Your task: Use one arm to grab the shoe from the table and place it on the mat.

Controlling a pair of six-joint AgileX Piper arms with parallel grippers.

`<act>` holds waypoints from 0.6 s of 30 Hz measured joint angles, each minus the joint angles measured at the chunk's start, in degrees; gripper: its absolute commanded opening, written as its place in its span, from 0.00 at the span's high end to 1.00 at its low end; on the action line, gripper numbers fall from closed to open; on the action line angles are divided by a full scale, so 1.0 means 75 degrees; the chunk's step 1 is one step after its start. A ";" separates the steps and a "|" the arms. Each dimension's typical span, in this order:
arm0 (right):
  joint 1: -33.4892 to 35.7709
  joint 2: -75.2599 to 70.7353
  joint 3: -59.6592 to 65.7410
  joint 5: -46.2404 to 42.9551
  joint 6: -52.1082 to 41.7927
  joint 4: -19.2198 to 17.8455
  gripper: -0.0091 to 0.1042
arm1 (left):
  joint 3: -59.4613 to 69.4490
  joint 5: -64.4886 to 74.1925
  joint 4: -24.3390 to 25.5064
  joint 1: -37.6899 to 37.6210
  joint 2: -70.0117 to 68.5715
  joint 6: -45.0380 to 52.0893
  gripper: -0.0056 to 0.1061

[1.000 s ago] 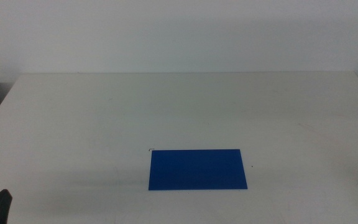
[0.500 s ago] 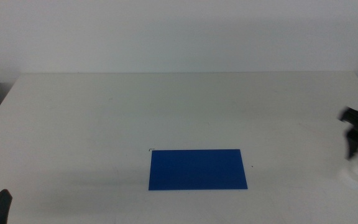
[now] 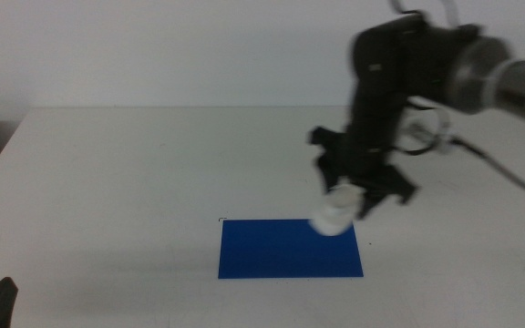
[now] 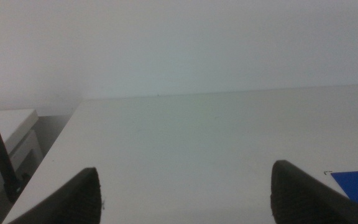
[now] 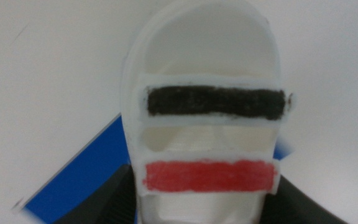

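**Shoe held over the mat's far right corner**

While the left gripper (image 4: 182,193) waits with jaws spread near the table's (image 3: 135,173) front-left edge, the right gripper (image 3: 365,187) pinches the shoe (image 5: 207,124) by its sides. Its long axis runs straight out from the jaws, red strap nearest them, black strap beyond, above the mat (image 3: 281,251).

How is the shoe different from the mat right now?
The shoe is white with a black and a red strap; the mat is plain dark blue. The shoe is bulky and held by the right gripper over the mat's far right corner; the mat lies flat on the table. The left gripper waits open.
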 measured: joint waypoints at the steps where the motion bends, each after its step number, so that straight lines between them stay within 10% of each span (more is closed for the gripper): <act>1: 0.0130 0.0142 -0.0236 0.0000 0.0074 0.0094 0.95 | 0.0000 0.0000 0.0000 0.0000 0.0000 0.0000 0.11; 18: 0.0835 0.1056 -0.0847 0.0007 -0.0394 0.0478 0.95 | 0.0000 0.0000 0.0000 0.0000 0.0000 0.0000 0.11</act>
